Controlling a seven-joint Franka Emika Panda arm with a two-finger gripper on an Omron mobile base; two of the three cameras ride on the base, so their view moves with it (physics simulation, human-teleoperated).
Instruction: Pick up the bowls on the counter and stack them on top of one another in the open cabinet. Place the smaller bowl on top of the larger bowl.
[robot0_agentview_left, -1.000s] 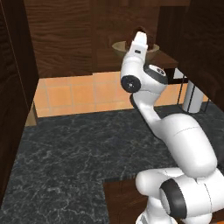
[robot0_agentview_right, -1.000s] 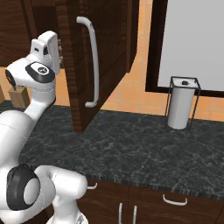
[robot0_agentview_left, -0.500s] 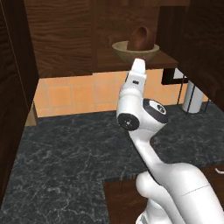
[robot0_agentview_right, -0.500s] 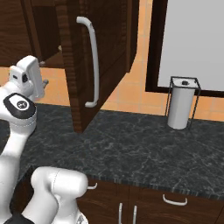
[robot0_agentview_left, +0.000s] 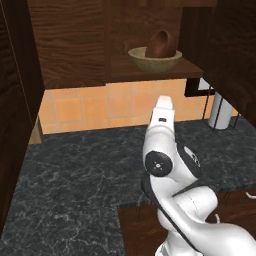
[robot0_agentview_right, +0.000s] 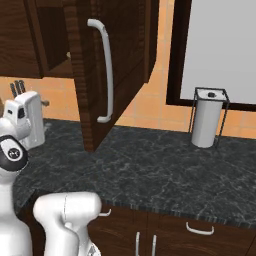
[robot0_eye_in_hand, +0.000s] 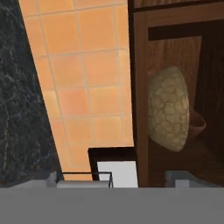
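The smaller reddish-brown bowl (robot0_agentview_left: 160, 44) sits tilted inside the larger pale tan bowl (robot0_agentview_left: 154, 61) on the shelf of the open cabinet (robot0_agentview_left: 150, 72). In the hand view, which is rolled sideways, the tan bowl (robot0_eye_in_hand: 168, 114) shows from below, with the reddish-brown bowl (robot0_eye_in_hand: 197, 124) peeking past its rim. My gripper (robot0_eye_in_hand: 113, 178) is open, its fingertips (robot0_eye_in_hand: 48, 177) far apart with nothing between them. It hangs below and in front of the shelf, over the dark marble counter (robot0_agentview_left: 75, 165), pointing up toward the bowls. From the right base view the gripper (robot0_agentview_right: 16, 89) is mostly hidden behind the white hand.
A white paper-towel roll in a wire holder (robot0_agentview_right: 209, 117) stands on the counter at the right. The open cabinet door with its long pale handle (robot0_agentview_right: 105, 75) juts out between the arm and the holder. Another dark door (robot0_agentview_left: 12, 100) stands at the left.
The arm has drawn back and down from the cabinet shelf toward the base. Both bowls stay stacked on the shelf, free of the gripper.
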